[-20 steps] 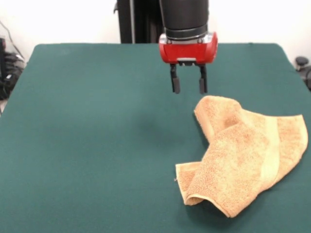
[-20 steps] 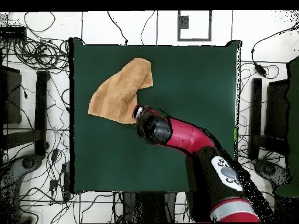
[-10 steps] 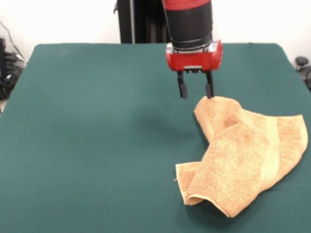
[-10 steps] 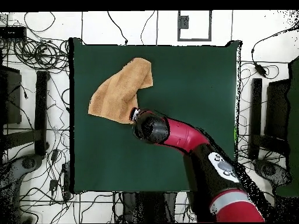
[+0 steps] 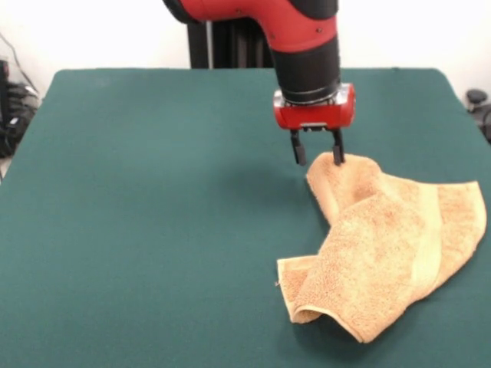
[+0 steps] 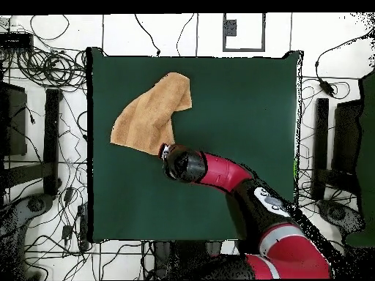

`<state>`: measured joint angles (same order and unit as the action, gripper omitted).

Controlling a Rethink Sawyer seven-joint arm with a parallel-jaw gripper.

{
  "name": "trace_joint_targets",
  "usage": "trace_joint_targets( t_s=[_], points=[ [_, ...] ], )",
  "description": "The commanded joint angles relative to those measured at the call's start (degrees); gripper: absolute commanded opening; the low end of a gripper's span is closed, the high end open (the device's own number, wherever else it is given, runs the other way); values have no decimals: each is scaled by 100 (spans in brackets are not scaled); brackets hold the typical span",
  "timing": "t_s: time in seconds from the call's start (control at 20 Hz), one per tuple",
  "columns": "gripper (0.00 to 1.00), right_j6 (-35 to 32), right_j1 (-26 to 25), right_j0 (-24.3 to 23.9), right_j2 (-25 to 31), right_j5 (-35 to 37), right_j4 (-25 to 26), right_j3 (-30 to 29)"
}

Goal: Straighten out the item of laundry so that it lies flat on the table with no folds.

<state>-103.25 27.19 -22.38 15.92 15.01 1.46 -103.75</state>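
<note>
Across most of the frame's left and centre, the table (image 5: 153, 215) is bare green felt. Right of centre, the gripper (image 5: 316, 153) hangs with jaws parted and empty, one finger at the towel's (image 5: 391, 245) upper corner, so the reach-to-grasp step seems in hand. Lower right, the towel lies crumpled and doubled over; next likely calls for closing on that corner and drawing it outward.
</note>
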Motion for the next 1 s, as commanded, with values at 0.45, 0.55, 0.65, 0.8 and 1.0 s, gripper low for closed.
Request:
trace_joint_targets(
  t_s=[0.45, 0.55, 0.65, 0.8, 1.0],
  points=[
    [100, -163, -456, 106, 966, -328, 512, 447],
    [100, -468, -276, 417, 528, -426, 517, 496],
    [100, -652, -177, 574, 291, -504, 487, 503],
    [100, -787, -85, 676, 158, -610, 409, 458],
    [100, -958, 34, 761, 59, -802, 318, 335]
  ],
)
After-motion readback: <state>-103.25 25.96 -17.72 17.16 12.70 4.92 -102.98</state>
